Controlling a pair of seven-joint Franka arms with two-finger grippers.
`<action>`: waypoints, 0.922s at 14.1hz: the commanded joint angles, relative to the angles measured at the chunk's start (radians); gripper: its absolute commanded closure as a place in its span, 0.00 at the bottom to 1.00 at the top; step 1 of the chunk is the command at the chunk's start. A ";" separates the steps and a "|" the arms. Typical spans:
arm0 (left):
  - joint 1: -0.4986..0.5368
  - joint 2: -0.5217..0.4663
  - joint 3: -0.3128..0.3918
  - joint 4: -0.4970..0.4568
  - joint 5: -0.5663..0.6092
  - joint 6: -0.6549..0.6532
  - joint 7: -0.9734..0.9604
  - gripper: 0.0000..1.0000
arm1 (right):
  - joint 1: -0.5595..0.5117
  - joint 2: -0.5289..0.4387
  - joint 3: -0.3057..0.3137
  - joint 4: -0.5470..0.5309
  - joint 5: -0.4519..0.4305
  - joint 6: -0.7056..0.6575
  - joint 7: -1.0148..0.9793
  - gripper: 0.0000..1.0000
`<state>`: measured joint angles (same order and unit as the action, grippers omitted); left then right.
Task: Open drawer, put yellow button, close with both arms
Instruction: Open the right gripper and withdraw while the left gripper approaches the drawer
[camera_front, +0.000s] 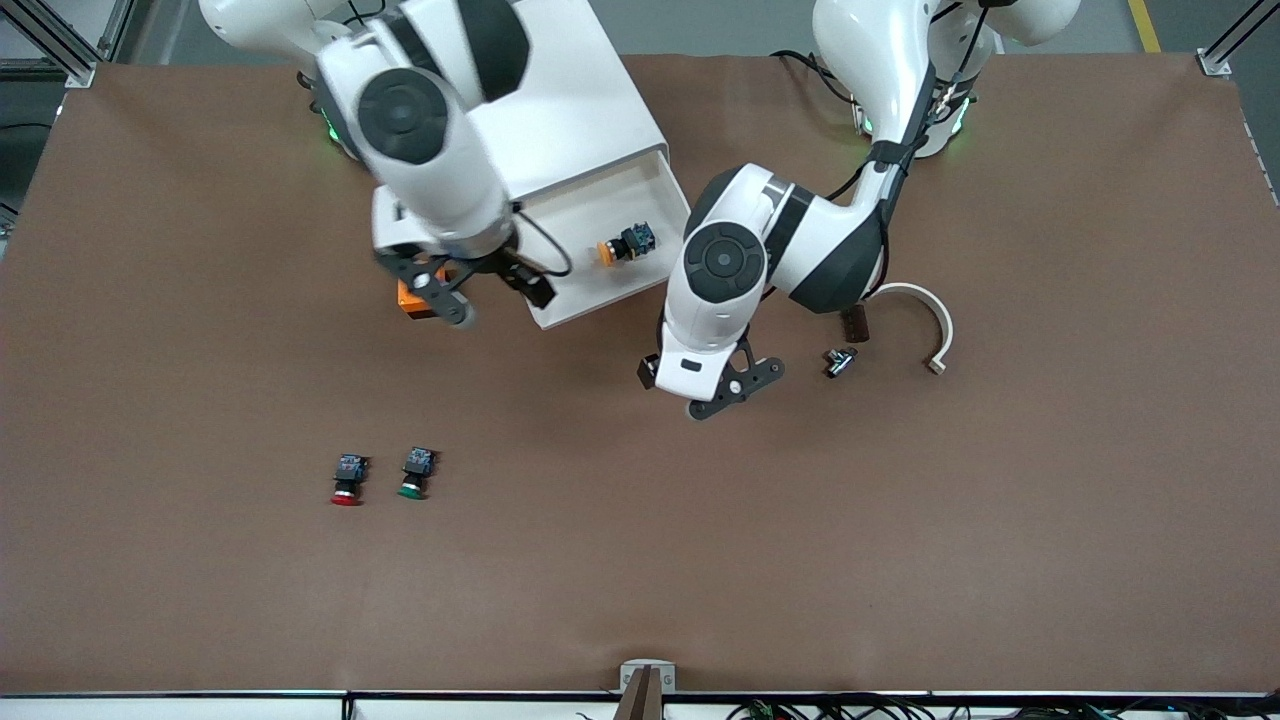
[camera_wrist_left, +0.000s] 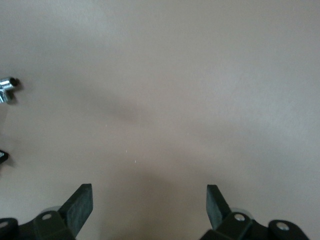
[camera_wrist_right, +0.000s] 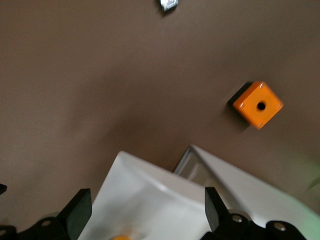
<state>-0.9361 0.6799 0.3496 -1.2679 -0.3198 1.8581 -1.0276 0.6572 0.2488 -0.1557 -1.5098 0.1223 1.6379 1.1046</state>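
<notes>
The uppermost drawer (camera_front: 600, 300) of the white cabinet (camera_front: 570, 110) stands pulled out toward the front camera. The yellow button (camera_front: 622, 245) lies on its side in the drawer, and its cap just shows in the right wrist view (camera_wrist_right: 120, 237). My right gripper (camera_front: 492, 293) is open and empty over the drawer's front corner toward the right arm's end; in its wrist view (camera_wrist_right: 146, 200) the drawer's white floor (camera_wrist_right: 150, 200) lies between the jaws. My left gripper (camera_front: 712, 390) is open and empty over bare table, beside the drawer's other front corner (camera_wrist_left: 150, 195).
An orange box with a hole (camera_front: 412, 300) (camera_wrist_right: 257, 104) sits beside the drawer under the right gripper. A red-capped button (camera_front: 346, 480) and a green-capped button (camera_front: 414, 473) lie nearer the front camera. A small metal part (camera_front: 838, 360) (camera_wrist_left: 7, 89) and a white curved piece (camera_front: 935, 320) lie toward the left arm's end.
</notes>
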 joint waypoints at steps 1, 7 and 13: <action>-0.049 -0.056 0.006 -0.064 0.028 0.006 -0.020 0.00 | -0.150 -0.052 0.019 0.019 0.000 -0.084 -0.295 0.00; -0.136 -0.048 0.005 -0.067 0.025 0.006 -0.084 0.00 | -0.445 -0.126 0.019 0.019 -0.012 -0.173 -0.832 0.00; -0.187 -0.034 -0.004 -0.062 -0.019 0.006 -0.153 0.00 | -0.580 -0.148 0.019 0.034 -0.087 -0.217 -1.126 0.00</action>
<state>-1.0994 0.6570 0.3453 -1.3108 -0.3214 1.8588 -1.1503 0.1021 0.1173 -0.1594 -1.4826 0.0703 1.4428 0.0287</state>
